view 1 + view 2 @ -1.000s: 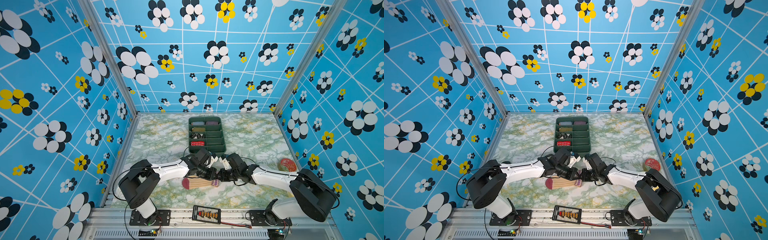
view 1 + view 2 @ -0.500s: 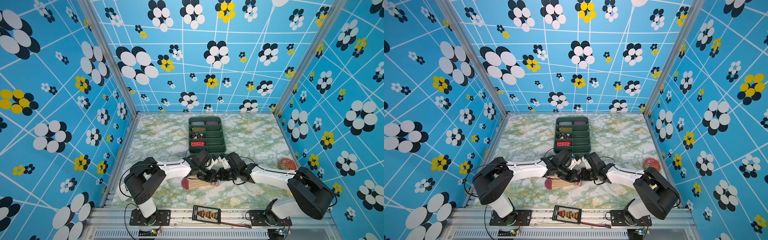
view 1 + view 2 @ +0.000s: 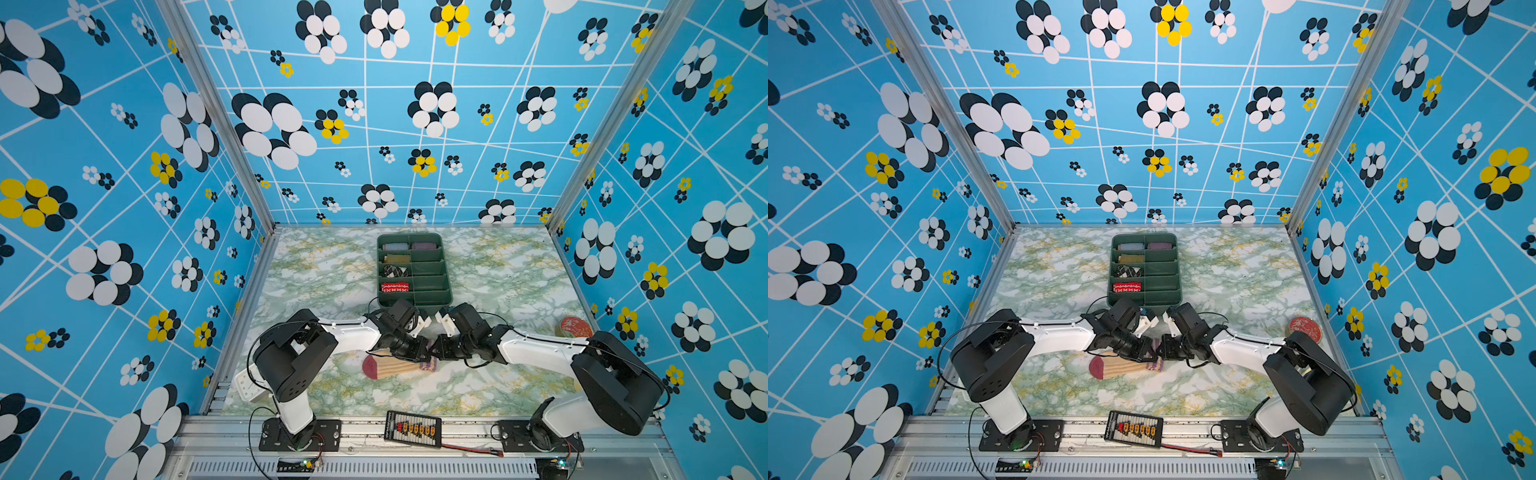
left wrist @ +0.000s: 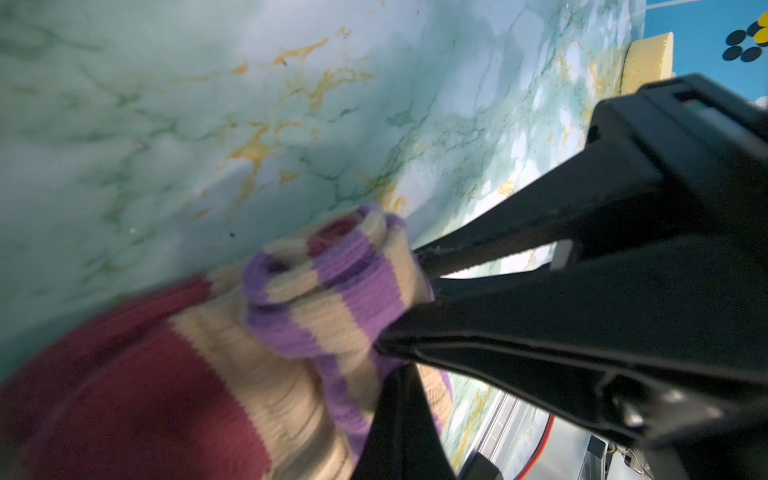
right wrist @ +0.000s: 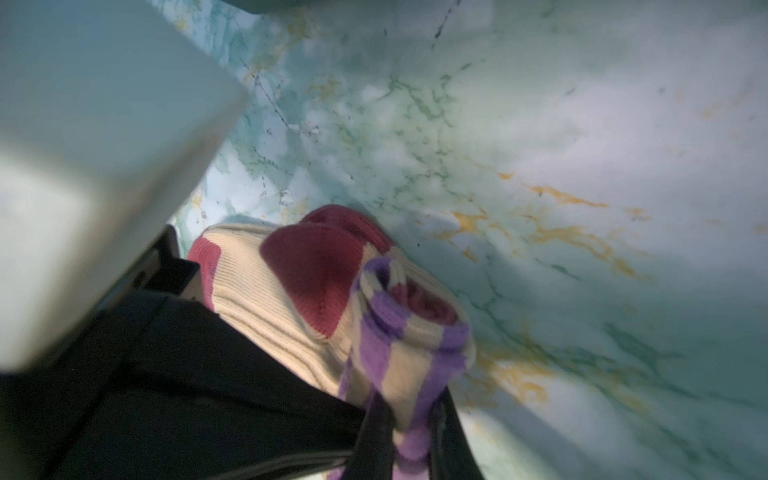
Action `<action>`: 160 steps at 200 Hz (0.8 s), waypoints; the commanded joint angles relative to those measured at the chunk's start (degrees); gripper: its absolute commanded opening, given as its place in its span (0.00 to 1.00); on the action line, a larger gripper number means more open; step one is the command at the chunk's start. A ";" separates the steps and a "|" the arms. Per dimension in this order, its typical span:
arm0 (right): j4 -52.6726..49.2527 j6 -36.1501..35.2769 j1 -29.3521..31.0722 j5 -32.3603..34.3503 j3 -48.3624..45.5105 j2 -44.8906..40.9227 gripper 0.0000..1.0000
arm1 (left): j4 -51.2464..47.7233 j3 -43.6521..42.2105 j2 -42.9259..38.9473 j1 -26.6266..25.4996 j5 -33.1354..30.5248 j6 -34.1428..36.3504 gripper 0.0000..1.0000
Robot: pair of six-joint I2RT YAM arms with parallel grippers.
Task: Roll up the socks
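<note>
Robot lab test cell. Tells: aluminium extrusion frame [image 3: 220, 124] boxing in the bench, printed blue flower backdrop panels [image 3: 124, 208] on three sides, and marble-print film on the bench top [image 3: 324, 266]. The left arm [image 3: 353, 332] and right arm [image 3: 540, 349] are bolted to black base plates [image 3: 328, 434] along the front edge. A connector board [image 3: 412, 428], a loose red cable [image 3: 469, 448] and a slotted cable duct [image 3: 374, 467] sit on the front rail.
</note>
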 commanded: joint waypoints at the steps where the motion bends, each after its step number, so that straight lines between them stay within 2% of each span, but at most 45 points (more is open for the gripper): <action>1: -3.17 -0.46 0.53 0.48 0.16 1.43 0.13 | 1.96 -3.27 3.30 1.45 -1.87 -0.19 0.00; 88: -3.55 0.16 0.36 1.62 -0.81 -2.99 0.36 | 4.47 -4.96 5.31 1.88 -1.01 -0.88 0.00; 116: -4.67 0.68 -0.53 2.72 -1.83 -6.00 0.37 | 4.08 -5.11 5.32 1.97 -1.31 -0.86 0.00; 160: -10.07 0.78 -1.86 8.18 -3.38 -9.03 0.35 | 3.59 -5.42 3.93 2.52 -1.73 -0.73 0.00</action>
